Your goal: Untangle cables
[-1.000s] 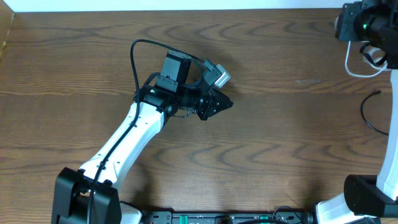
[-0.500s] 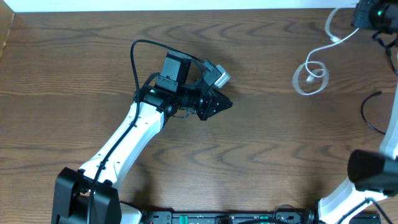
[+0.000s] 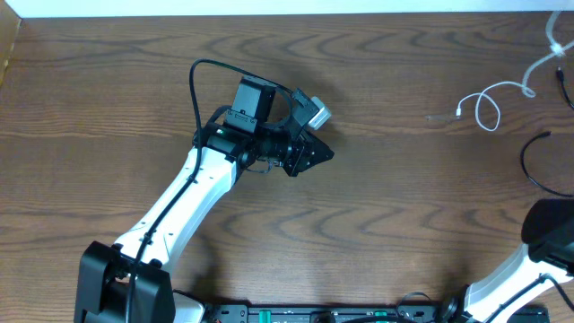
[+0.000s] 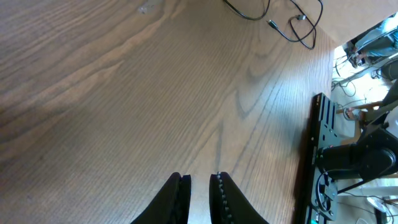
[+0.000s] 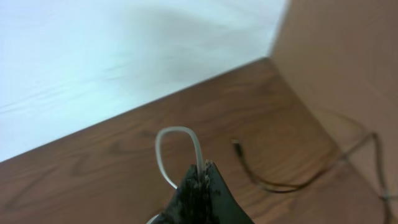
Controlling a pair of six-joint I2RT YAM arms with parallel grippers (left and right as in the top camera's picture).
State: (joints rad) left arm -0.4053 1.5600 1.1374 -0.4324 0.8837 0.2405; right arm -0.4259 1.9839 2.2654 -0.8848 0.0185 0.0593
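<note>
Overhead, the right gripper itself is sitting outside the frame; the white cable (image 3: 491,97) is running off the top right corner, and the black cable (image 3: 536,161) is being cut by the right edge. Its plug ends are showing too small to identify.

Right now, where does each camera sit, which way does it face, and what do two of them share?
Overhead: above the table, looking straight down; left arm and left gripper, white cable far right.
Left wrist: behind the nearly shut left gripper, facing the black cable.
Right wrist: behind the right gripper, shut on the white cable.
Overhead and right wrist share the white cable.
</note>
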